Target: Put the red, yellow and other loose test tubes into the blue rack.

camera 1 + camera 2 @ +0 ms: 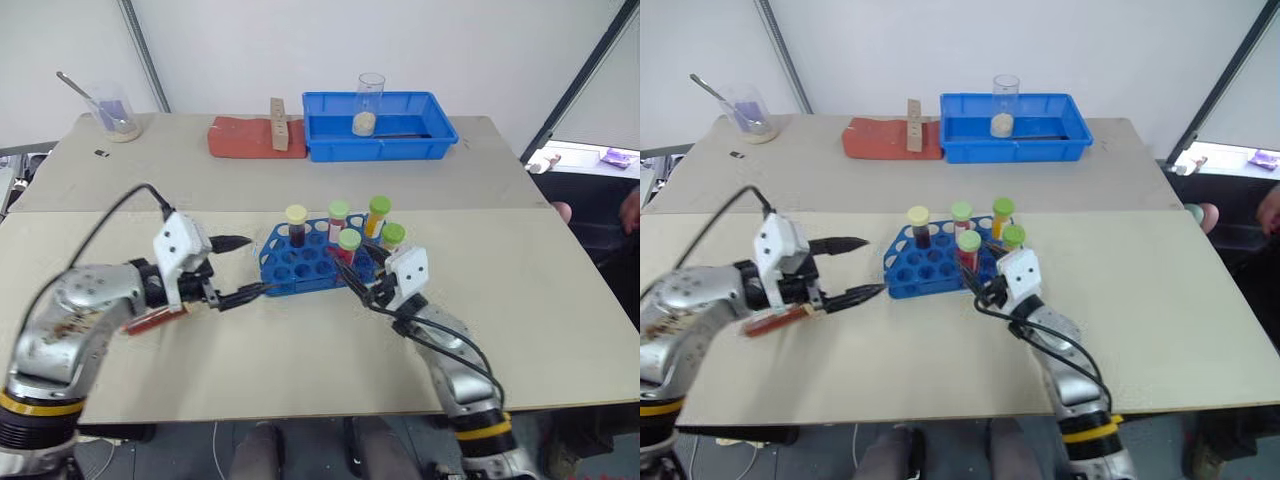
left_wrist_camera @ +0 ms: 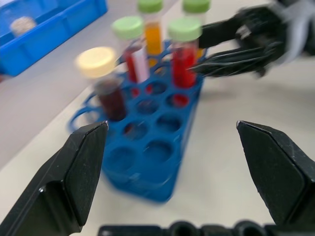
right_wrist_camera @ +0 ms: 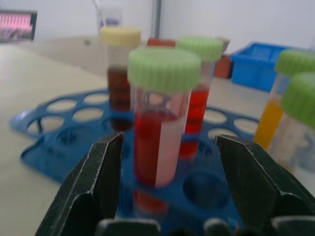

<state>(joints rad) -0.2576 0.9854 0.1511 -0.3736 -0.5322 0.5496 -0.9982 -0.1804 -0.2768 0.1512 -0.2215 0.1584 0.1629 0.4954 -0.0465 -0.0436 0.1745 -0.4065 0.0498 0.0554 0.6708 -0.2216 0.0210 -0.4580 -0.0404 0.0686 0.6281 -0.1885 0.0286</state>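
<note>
Red-filled test tubes [image 1: 349, 252] upright in blue rack [image 1: 300, 262], caps up, right pincer [image 1: 352, 280] apart, left pincer [image 1: 238, 268] apart

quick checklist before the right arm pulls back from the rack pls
1. Right gripper let go of the bright red tube: ok, fingers stand apart on either side of it.
2. That tube seated upright in the blue rack: ok.
3. Dark red tube with pale yellow cap in the rack: ok.
4. Yellow-orange tube in the rack: ok.
5. Left gripper open and empty: ok.
6. Fingers will clear the neighbouring caps on retreat: cannot tell.
</note>
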